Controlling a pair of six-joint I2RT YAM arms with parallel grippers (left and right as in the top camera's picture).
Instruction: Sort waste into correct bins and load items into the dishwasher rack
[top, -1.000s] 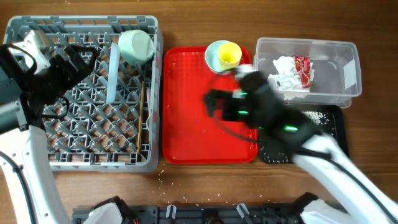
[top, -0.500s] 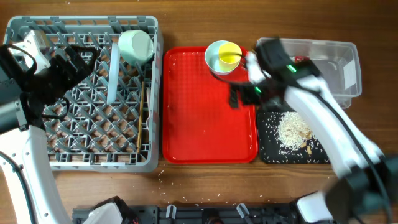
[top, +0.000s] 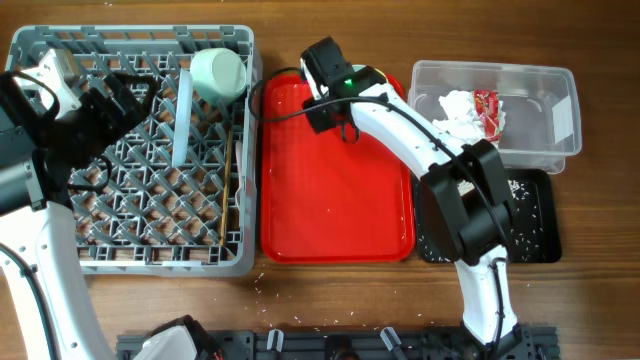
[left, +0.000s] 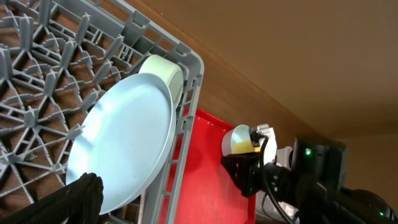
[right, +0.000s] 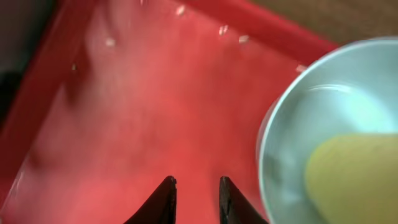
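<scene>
Waiting rack (top: 130, 262): the grey crate fills the table's left side, already carrying an upright plate (left: 121, 143) and a rack bowl (top: 220, 75).
Red tray (top: 335, 200): it lies just beside the rack, bare across most of its floor, with one bowl left at its far end.
Left gripper (top: 135, 95): it hovers over the rack with its jaws wide, gripping nothing, well apart from the tray.
Right gripper (right: 196, 200): it hangs low over the tray's far end. Its fingers (right: 166, 199) stand nearly together over bare red plastic, holding nothing.
Tray bowl (right: 311, 130): pale mint-blue and upright. In the wrist view it sits to the right of the fingertips, its rim just beside the right-hand finger and not between the two.
Yellow cup (right: 354, 180): it sits inside that bowl, on the side away from the fingers.
Key relation: the bowl is round and offers no long axis, so the near rim is the likely hold. The right arm is by far the nearer. A grip would seem to need wider jaws and a sideways shift toward the rim.
</scene>
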